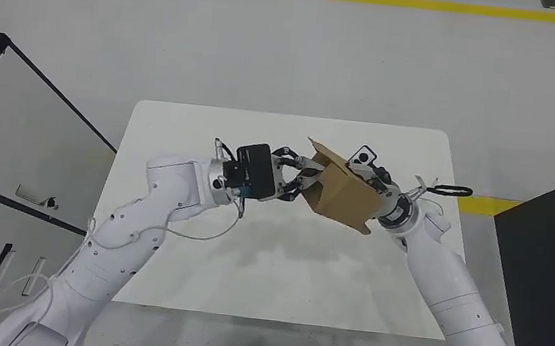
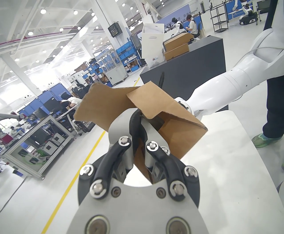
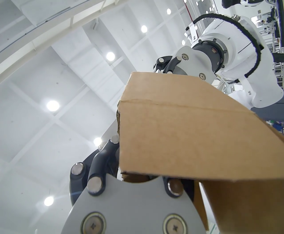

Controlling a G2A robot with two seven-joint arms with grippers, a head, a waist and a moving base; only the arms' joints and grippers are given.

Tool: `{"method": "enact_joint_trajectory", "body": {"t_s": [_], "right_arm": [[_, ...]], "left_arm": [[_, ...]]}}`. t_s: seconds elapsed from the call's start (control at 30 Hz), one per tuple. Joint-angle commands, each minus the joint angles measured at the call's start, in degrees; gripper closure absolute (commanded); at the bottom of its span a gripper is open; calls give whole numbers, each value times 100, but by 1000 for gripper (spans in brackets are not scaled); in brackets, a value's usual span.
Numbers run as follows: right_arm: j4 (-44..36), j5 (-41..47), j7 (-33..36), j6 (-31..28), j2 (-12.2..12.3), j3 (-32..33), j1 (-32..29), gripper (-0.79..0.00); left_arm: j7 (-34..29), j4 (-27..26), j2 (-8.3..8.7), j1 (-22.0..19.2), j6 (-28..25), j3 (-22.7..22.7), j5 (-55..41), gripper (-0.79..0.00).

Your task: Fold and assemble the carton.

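From the top: look to the carton (image 1: 341, 191), aloft over the white surface (image 1: 249, 261), bridged between left pincer (image 1: 295, 175) and right pincer (image 1: 383, 201).

From the left wrist: clenched on one wall of the carton (image 2: 177, 124), with loose flaps (image 2: 97, 106) splayed beyond (one bent inward). Best to hold that clamp firm and swing slowly, folding along the crease rather than crushing the panel.

From the right wrist: set at the carton's (image 3: 188, 137) far end, behind cardboard. Clenched, not released. Better to brace steady there, lest the box twist or slip free.
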Motion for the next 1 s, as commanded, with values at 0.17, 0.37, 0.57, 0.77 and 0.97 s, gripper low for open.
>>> {"method": "enact_joint_trajectory", "body": {"t_s": [0.17, 0.37, 0.57, 0.77, 0.97], "right_arm": [[37, -3, -5, -12, -5, 42, -4, 0], [55, 40, 14, -1, -21, 33, 1, 0], [100, 24, 19, -18, -28, 56, 5, 0], [108, -20, 3, -28, -30, 82, -8, 0], [118, -71, -33, -27, -32, 103, -15, 0]], "left_arm": [[-3, 22, 18, -33, -1, -143, -24, 0], [-17, 39, -11, -16, -12, 50, -36, 0], [-19, 82, 1, -39, 115, -122, -76, 0], [2, -23, 38, -2, 113, -316, 22, 0], [68, -131, 62, 21, 106, -402, 171, 0]]}}
